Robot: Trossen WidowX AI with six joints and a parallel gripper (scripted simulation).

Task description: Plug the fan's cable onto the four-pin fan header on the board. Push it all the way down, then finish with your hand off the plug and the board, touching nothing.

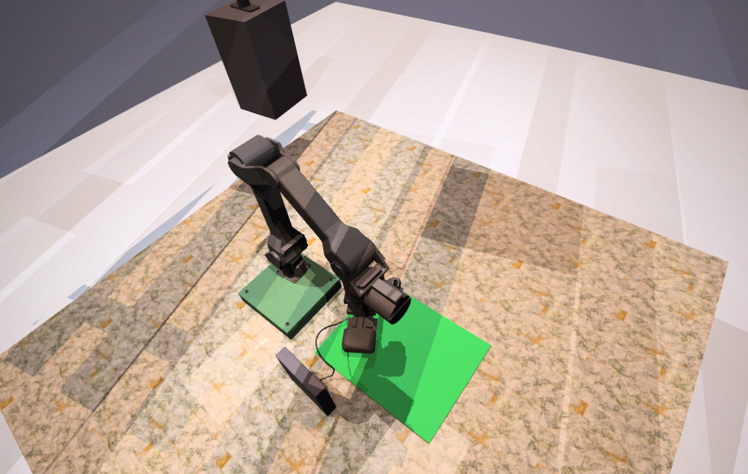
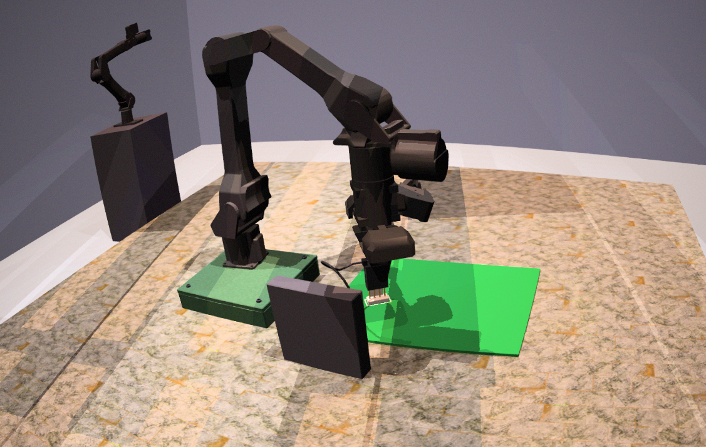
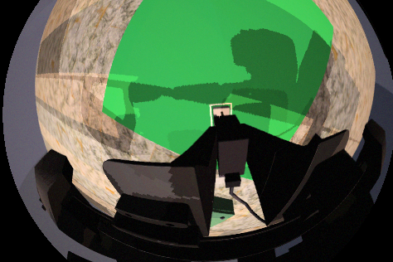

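The bright green board (image 1: 423, 376) (image 2: 455, 310) (image 3: 220, 28) lies flat on the patterned table. The small white four-pin fan header (image 2: 378, 300) (image 3: 220, 110) stands near the board's left edge; in the top view the gripper hides it. My gripper (image 1: 359, 341) (image 2: 376, 277) (image 3: 226, 130) points straight down and is shut on the dark fan plug (image 2: 376, 280) (image 3: 232, 150). The plug's lower end sits right over the header, at the tips of the pins, which still show below it. The thin black cable (image 1: 320, 347) (image 2: 339, 272) runs from the plug to the fan (image 1: 306, 380) (image 2: 319, 327), a dark flat box standing upright left of the board.
The arm's green base plate (image 1: 288, 294) (image 2: 244, 283) sits close behind the fan and the board. A tall dark pillar (image 1: 259, 58) (image 2: 133, 171) carrying a small second arm stands at the far left, off the patterned surface.
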